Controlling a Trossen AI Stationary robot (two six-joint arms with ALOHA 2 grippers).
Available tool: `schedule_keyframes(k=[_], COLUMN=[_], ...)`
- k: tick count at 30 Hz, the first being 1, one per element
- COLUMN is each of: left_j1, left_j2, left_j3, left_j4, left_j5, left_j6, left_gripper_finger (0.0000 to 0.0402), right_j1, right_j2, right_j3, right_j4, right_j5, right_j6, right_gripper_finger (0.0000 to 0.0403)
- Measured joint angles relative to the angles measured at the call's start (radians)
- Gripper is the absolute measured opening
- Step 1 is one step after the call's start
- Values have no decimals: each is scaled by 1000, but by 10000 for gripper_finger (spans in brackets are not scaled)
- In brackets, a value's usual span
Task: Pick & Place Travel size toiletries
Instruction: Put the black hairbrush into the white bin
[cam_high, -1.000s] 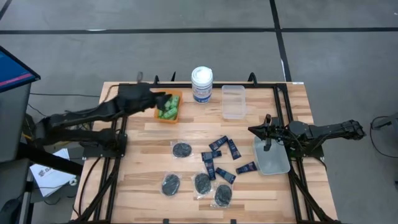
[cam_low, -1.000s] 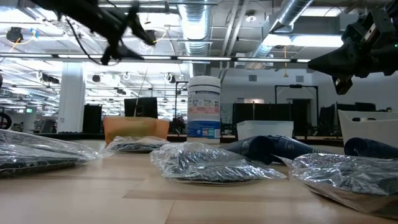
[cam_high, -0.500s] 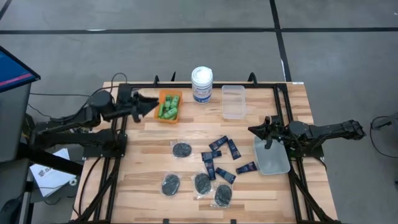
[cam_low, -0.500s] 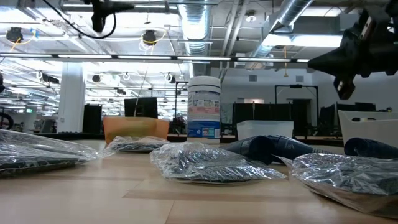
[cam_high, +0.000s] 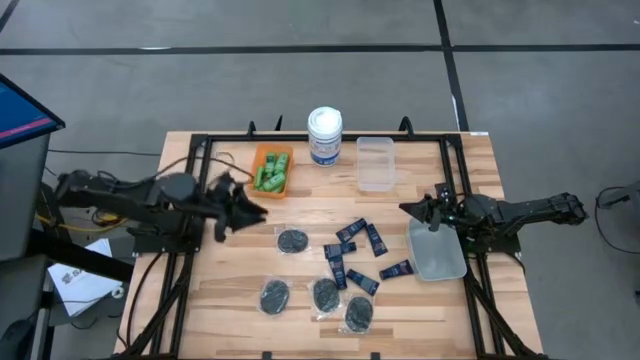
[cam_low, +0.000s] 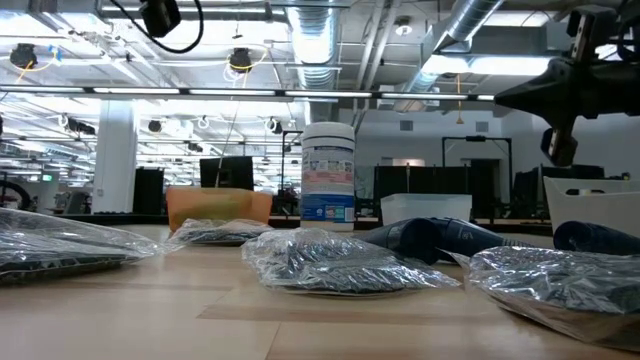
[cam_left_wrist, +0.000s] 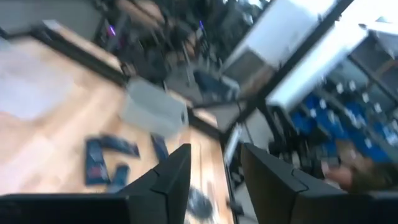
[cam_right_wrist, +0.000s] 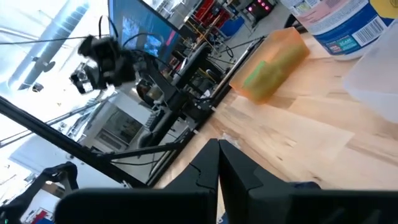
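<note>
Bright green little bottles (cam_high: 271, 172) lie in an orange bin (cam_high: 262, 187) at the far side. Navy blue tubes (cam_high: 356, 250) are scattered on the table's middle. Black discs in clear packets (cam_high: 292, 240) lie flat nearer the near edge. My left gripper (cam_high: 250, 211) hangs open and empty over the table's left part, near side of the orange bin, pointing right; in its wrist view (cam_left_wrist: 214, 152) nothing sits between the fingers. My right gripper (cam_high: 418, 212) hovers shut and empty at the left far corner of a clear tray (cam_high: 440, 258).
A large white canister with a blue label (cam_high: 324, 135) and a clear plastic bin (cam_high: 375, 163) stand at the far edge. Black frame rails (cam_high: 195, 240) run along both table sides. Bare wood (cam_high: 230, 270) shows between the left rail and the packets.
My left gripper has drawn back from above the orange bin toward the table's left, then swung toward the near edge and is still moving near side of the bin. The green bottles lie uncovered in the bin. The right gripper has turned in place.
</note>
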Motion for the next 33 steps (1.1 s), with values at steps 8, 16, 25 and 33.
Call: schedule_keyframes(k=[8,16,25,33], left_j1=[-150,-212,-258,-201], left_j2=[202,296,296,303], left_j3=[0,0,0,0], left_j4=[-27,-204,-515,-513], left_j5=[-4,-5,-182,-425], left_j6=[-128,-393,-652,-550], left_gripper_finger=[134,104,68,111], right_j1=[2,0,0,-1], right_j2=[0,0,0,0], right_j3=[0,2,27,28], right_j4=[14,24,18,-1], right_j5=[0,0,1,1], right_j6=[2,-36,-119,-133], right_gripper_finger=[0,31,96,133])
